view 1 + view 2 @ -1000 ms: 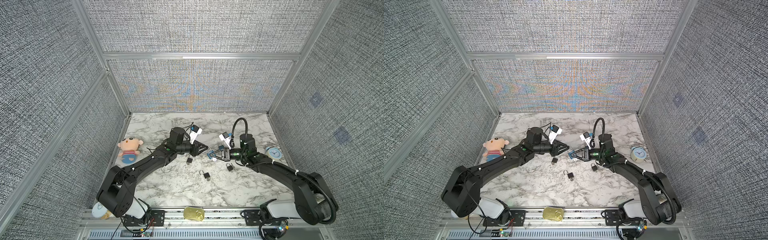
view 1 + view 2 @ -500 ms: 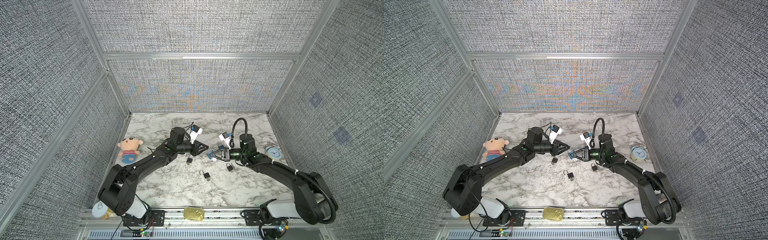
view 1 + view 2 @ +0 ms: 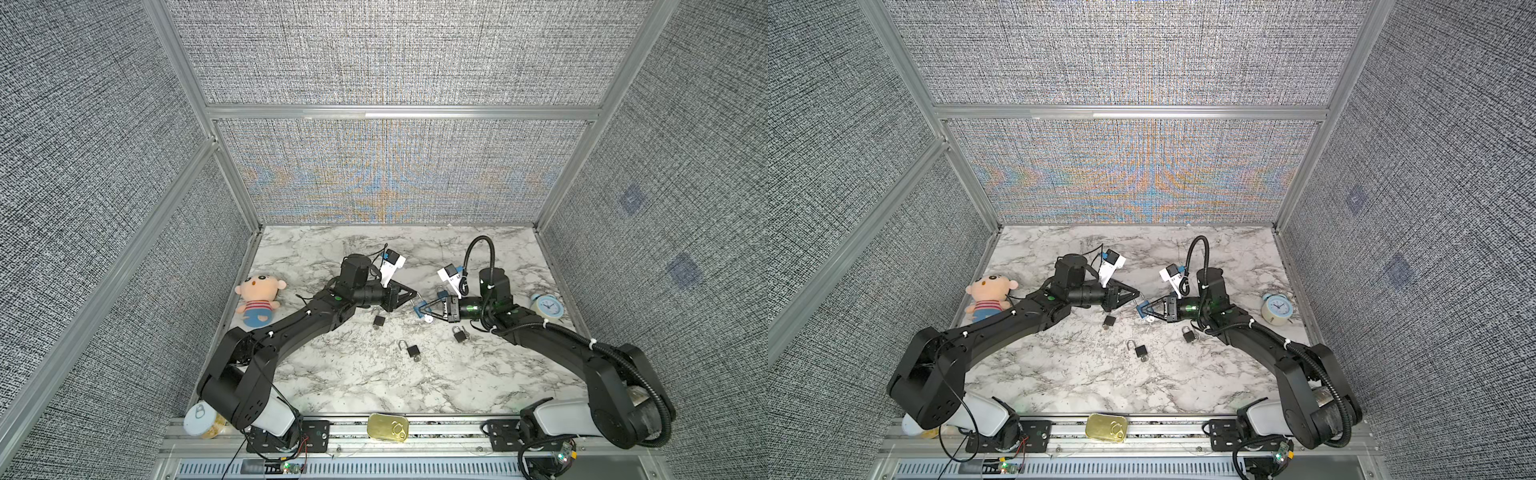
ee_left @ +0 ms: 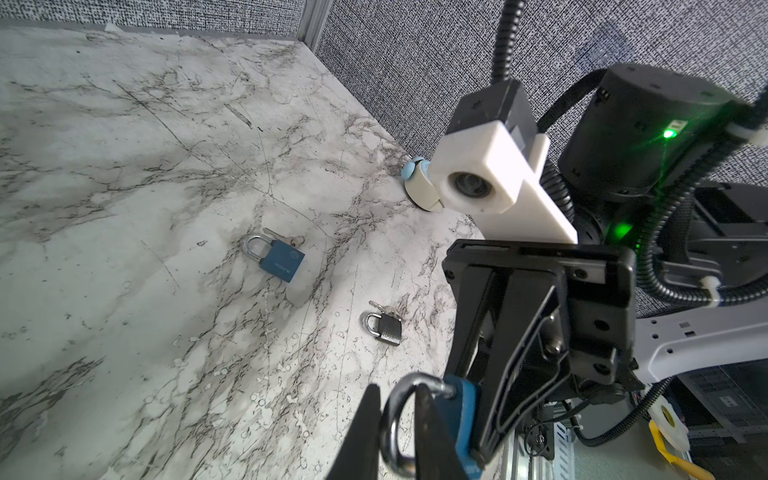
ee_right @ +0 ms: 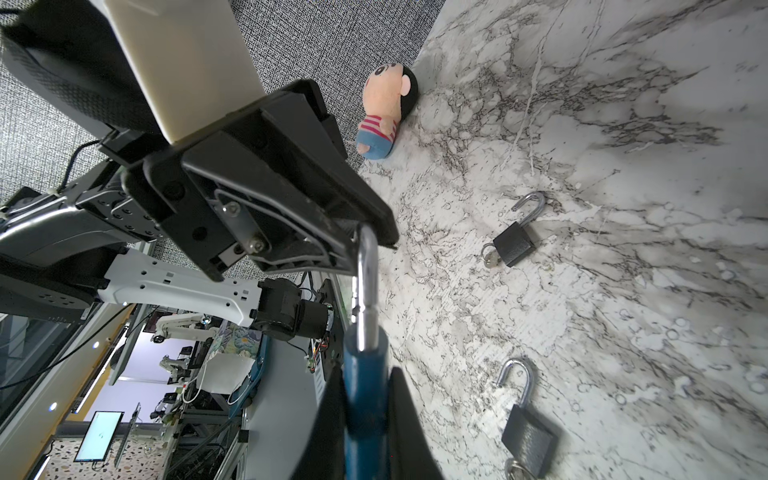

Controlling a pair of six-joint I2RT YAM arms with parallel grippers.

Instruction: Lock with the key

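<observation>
Blue padlock point(image 5: 365, 399) body clamped in right hand point(image 3: 419, 311), left hand point(image 3: 415, 296) pinching its shackle point(image 5: 365, 282), held midair

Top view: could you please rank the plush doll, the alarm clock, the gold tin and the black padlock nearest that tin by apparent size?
1. plush doll
2. gold tin and alarm clock: nearly alike, so I leave them unranked
3. black padlock, clearly smallest

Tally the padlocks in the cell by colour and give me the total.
Blue padlocks: 2 (one held off the surface, one lying flat)
Black padlocks: 3
Total: 5
</observation>
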